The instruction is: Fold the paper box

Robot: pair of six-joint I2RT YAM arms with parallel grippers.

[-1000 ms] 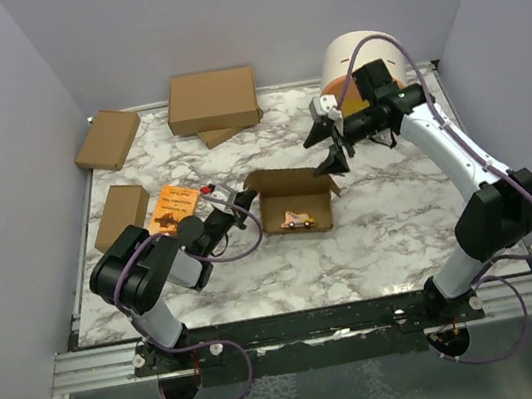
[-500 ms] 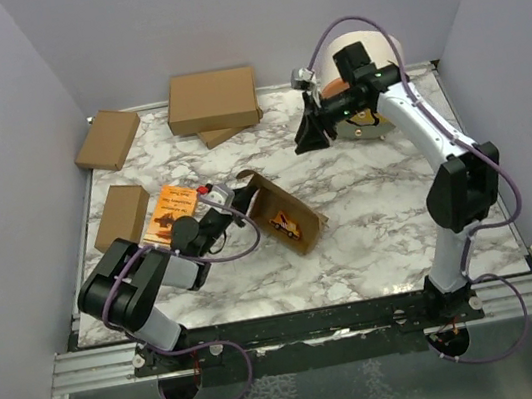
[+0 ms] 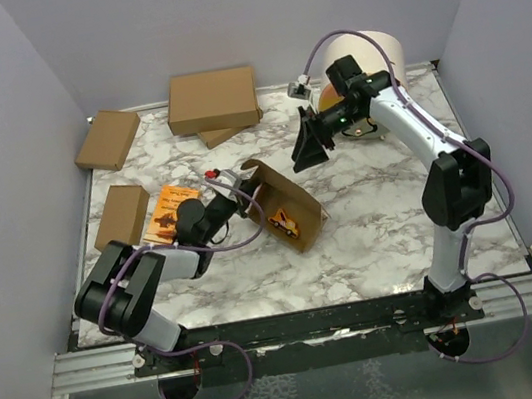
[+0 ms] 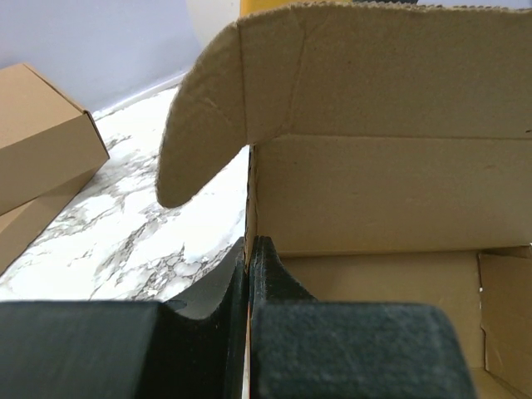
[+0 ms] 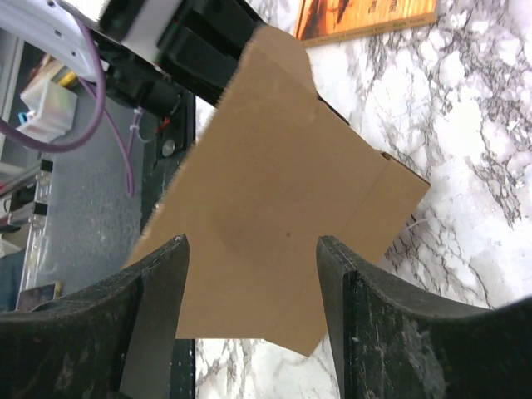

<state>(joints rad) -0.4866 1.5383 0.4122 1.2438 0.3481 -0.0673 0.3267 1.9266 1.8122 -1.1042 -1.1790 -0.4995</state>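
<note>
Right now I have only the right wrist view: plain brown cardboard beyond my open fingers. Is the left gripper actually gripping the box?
Observer: Yes. The left wrist view shows the left gripper shut on a side wall of the paper box, beside a rounded flap.
Operator: Is anything inside it?
Observer: In the top view a small orange-and-tan object lies inside the box, which sits tilted rather than flat.
</note>
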